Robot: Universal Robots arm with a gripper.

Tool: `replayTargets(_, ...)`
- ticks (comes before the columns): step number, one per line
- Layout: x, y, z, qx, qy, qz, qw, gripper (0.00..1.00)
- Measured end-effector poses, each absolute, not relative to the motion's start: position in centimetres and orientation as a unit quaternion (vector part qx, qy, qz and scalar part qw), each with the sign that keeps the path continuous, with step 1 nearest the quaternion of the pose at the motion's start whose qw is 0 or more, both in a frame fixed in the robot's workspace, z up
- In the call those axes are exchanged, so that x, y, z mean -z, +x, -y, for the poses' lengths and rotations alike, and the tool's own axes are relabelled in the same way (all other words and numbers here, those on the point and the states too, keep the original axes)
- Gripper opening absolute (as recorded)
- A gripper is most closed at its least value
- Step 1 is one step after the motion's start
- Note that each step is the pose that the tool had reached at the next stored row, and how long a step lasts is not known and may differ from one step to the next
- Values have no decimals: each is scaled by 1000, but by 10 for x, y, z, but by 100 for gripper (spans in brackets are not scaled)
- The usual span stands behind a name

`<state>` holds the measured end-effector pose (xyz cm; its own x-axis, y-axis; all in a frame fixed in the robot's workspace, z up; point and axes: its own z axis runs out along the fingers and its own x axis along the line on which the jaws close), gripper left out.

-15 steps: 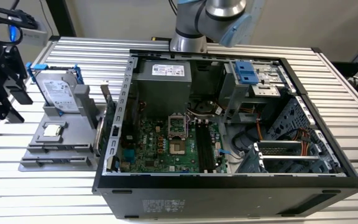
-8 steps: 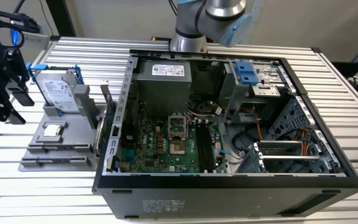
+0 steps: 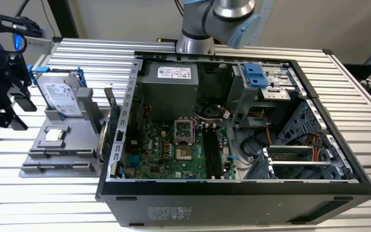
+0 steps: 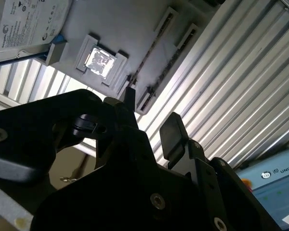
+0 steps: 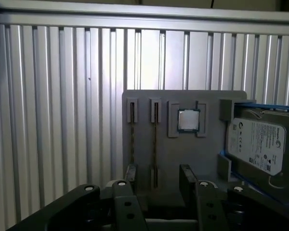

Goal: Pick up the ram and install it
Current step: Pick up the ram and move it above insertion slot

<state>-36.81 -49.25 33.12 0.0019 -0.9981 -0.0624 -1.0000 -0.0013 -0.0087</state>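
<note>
The hand [image 5: 159, 175] hangs over the gray holder [image 5: 173, 159], fingers [image 5: 188, 179] spread wide apart with nothing between them. In the exterior view, the hand [image 3: 19, 113] sits at the exterior view's left, beside the holder [image 3: 44, 169] and well apart from the open computer case [image 3: 237, 188]. The ram [image 5: 155, 139] stands on edge in its slot in the holder, untouched, with a second stick [image 5: 132, 139] just beside it in the neighbouring slot. In the second wrist view, the ram [image 4: 166, 72] runs roughly in line with the gap between the two fingers [image 4: 171, 134]. A processor chip [image 5: 188, 120] lies flat in its pocket near the sticks, and a hard drive [image 5: 257, 144] leans at the holder's far end. Everything rests on the ribbed metal surface [image 5: 62, 96].
</note>
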Motion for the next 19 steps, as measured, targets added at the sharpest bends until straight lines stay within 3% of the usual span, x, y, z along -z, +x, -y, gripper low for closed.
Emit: replayTargets(19, -313, -368, 492, -18, -705, -708, 25, 100)
